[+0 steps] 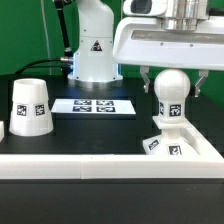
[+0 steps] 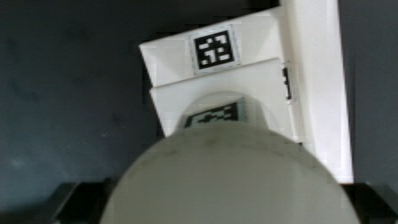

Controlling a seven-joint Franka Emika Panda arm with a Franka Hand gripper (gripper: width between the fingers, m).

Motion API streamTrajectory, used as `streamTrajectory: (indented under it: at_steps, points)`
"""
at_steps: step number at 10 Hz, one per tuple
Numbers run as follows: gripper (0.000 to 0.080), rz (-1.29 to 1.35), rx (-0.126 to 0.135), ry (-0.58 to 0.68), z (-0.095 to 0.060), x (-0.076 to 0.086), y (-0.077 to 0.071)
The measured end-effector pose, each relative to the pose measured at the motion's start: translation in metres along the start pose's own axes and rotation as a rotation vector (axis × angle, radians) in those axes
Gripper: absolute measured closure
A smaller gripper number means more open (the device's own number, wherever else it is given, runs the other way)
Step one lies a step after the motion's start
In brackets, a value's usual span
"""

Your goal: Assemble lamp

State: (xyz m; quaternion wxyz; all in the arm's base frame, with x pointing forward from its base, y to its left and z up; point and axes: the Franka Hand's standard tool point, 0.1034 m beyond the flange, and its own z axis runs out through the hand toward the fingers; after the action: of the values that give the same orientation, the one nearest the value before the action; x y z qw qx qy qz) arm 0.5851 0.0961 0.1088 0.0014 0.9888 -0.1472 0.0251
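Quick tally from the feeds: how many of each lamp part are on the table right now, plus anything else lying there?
Shade: 1
Bulb: 1
Base: 1
Marker board: 1
Total: 4
The gripper straddles the bulb, which stands on the base.

We see the bulb [image 1: 171,98] between the jaws as white, with a black-and-white square tag. Below the jaws, the base [image 1: 172,142] is white and likewise tagged. Well aside from the jaws, the shade [image 1: 30,106] is white, tagged, on a black tabletop [image 1: 90,132].
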Motion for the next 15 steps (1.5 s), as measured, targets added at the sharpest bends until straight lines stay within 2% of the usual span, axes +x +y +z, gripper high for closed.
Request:
streamTrajectory:
  at_steps: [5, 6, 8, 10, 13, 14, 15]
  points:
    - [0.0222, 0.262, 0.001, -0.002, 0.0000, -0.0001, 0.0000]
    - [0.0222, 0.442, 0.021, -0.019, -0.0002, -0.0008, -0.0004]
    - [0.0222, 0.618, 0.043, -0.040, 0.0005, -0.0010, -0.0015]
    - [0.0222, 0.794, 0.056, -0.054, 0.0012, -0.0012, -0.0029]
    - [0.0221, 0.810, 0.055, -0.055, 0.0013, -0.0014, -0.0033]
    - [0.0127, 0.808, 0.055, -0.055, 0.0013, -0.0015, -0.0035]
    - [0.0105, 0.806, 0.055, -0.055, 0.0013, -0.0016, -0.0036]
